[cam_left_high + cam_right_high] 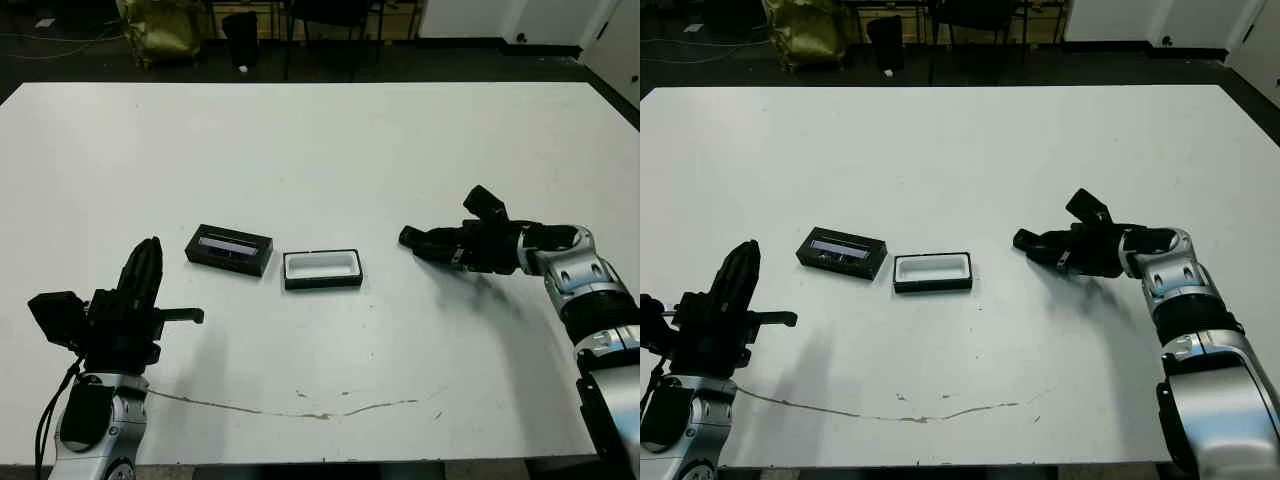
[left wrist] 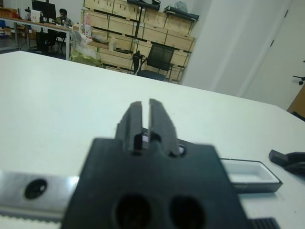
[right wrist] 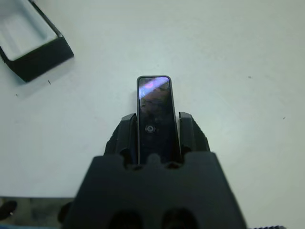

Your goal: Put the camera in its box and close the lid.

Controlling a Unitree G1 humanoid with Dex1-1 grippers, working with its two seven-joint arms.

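Right tool (image 3: 156,131) clenched on slim glossy black bar-shaped camera (image 3: 154,112), gripped at one end so free end can lead into tray; is down on white matte counter (image 1: 420,150), well right of box. Small black rectangular box with white lining (image 1: 322,268) sits open-side up, ready. Black shallow lid with shiny silvery-blue strip (image 1: 229,248) just beside, to its left. Left tool (image 2: 146,125) empty, fingers pressed together, waiting near lid.

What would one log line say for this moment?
right gripper: holding camera | box: open, empty | lid: beside box | left gripper: shut, idle
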